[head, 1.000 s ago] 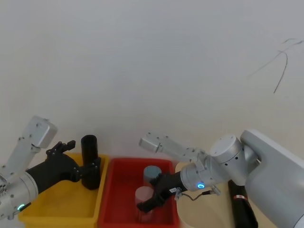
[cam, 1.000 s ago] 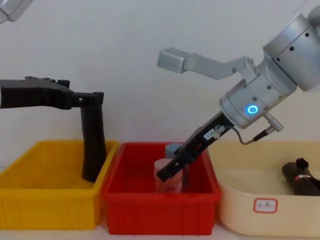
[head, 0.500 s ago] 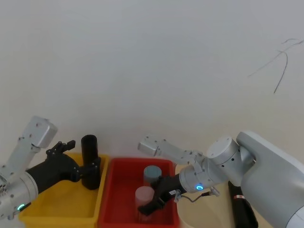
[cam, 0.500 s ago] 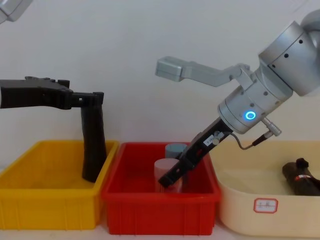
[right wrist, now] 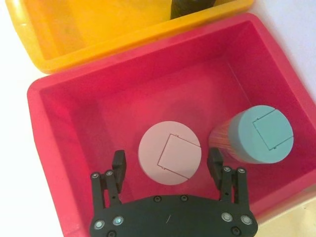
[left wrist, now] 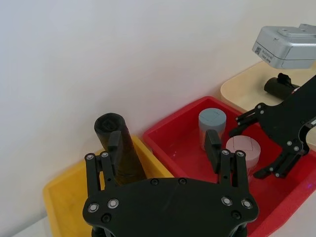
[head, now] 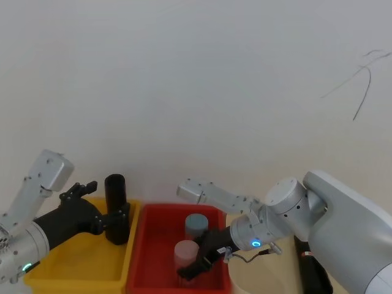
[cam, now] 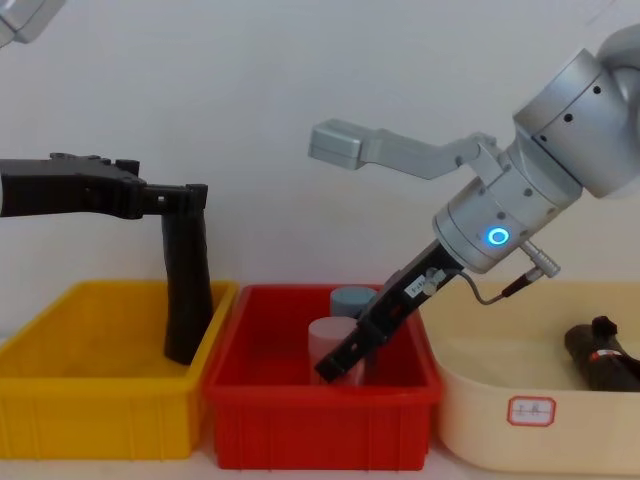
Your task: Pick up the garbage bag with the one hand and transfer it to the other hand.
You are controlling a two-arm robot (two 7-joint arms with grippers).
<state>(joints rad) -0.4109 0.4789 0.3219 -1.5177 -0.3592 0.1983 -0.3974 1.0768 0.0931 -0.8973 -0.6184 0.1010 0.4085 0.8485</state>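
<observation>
The garbage bag (cam: pixel 603 357), a short black roll with a red-and-white band, lies in the cream bin (cam: pixel 530 410) at the right; it also shows as the garbage bag (head: pixel 313 274) and the garbage bag (left wrist: pixel 278 85). My right gripper (right wrist: pixel 167 162) is open and reaches down into the red bin (right wrist: pixel 74 128), its fingers on either side of a pink cylinder (right wrist: pixel 169 153). The right gripper (cam: pixel 337 364) is well left of the bag. My left gripper (left wrist: pixel 164 146) is open over the yellow bin (cam: pixel 95 400), with one finger beside a tall plain black roll (cam: pixel 186 290).
A grey-blue cylinder (right wrist: pixel 259 133) stands beside the pink one in the red bin. The three bins sit side by side against a white wall. The tall black roll (head: pixel 115 205) leans at the yellow bin's right wall.
My right gripper has sunk a little lower and closer around the pink cylinder. The left arm and the garbage bag have not moved.
</observation>
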